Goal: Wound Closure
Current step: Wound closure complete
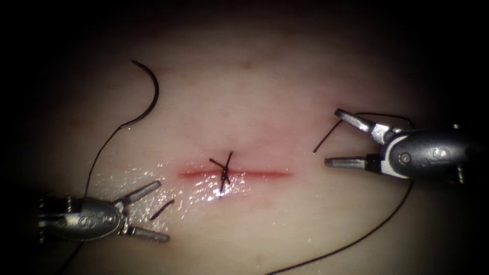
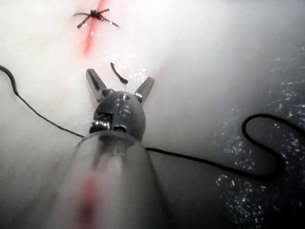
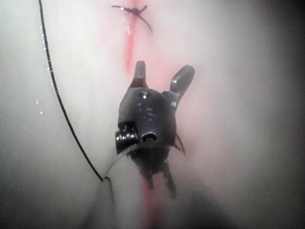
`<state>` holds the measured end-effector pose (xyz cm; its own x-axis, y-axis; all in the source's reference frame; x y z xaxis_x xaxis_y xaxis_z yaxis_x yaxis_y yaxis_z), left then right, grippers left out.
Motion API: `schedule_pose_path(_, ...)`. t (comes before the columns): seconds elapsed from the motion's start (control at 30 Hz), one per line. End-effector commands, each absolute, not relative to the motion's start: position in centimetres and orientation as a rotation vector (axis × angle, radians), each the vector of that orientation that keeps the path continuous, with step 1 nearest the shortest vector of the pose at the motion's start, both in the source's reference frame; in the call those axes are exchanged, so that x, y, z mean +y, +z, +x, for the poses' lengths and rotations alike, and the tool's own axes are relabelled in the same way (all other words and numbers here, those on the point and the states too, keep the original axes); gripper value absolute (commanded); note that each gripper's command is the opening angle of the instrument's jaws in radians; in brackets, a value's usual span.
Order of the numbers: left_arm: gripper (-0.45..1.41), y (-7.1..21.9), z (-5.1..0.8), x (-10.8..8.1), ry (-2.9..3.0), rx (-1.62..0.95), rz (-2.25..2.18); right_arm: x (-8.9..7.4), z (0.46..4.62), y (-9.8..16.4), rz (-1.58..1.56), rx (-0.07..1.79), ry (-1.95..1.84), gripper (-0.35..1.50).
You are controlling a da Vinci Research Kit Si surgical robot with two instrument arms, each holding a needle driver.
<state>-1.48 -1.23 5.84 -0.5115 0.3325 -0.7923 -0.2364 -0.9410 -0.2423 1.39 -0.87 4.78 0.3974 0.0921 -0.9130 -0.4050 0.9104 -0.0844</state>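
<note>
Both tools were empty-handed here. The left tool (image 1: 147, 211) sat low on the left with its jaws spread wide, gripping nothing, and the right tool (image 1: 338, 140) hung off to the right of the cut (image 1: 234, 173), jaws also spread and holding nothing. The needle (image 1: 150, 94) lay free on top of the tissue (image 1: 285, 76), well up and left of the cut, not stuck in anything, with its thread (image 1: 99, 158) trailing down past the left tool. One knot (image 1: 224, 170) already sat across the cut near its middle.

What could bite: a short cut end of thread (image 1: 162, 209) lay right between the left tool's jaws, so a careless close could grab that scrap instead of anything useful. Another loose end (image 1: 326, 138) sat by the right tool's upper jaw, with a long strand (image 1: 356, 239) curling under its shaft, which looked easy to snag.

The tissue looked wet and shiny around the knot, with red fluid (image 1: 265, 173) along the cut, so probably slippery. Everything past the tissue was just dark.
</note>
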Motion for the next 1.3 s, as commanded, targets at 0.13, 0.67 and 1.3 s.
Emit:
schedule_pose_path(0.13, 0.66, 5.6, -1.46, -1.3, 2.469, -0.154, -1.260, -0.9, 1.45, 4.8, -0.313, 1.125, 0.320, 1.43)
schedule_pose_path(0.67, 0.69, 4.8, -1.81, 0.3, 2.165, -0.126, -1.671, -0.5, 1.50, 4.6, -0.111, 1.095, 0.353, 1.20)
schedule_pose_path(1.3, 0.66, 5.1, -1.57, 0.2, 2.184, -0.206, -1.676, -0.5, 1.42, 4.5, -0.024, 1.120, 0.325, 0.94)
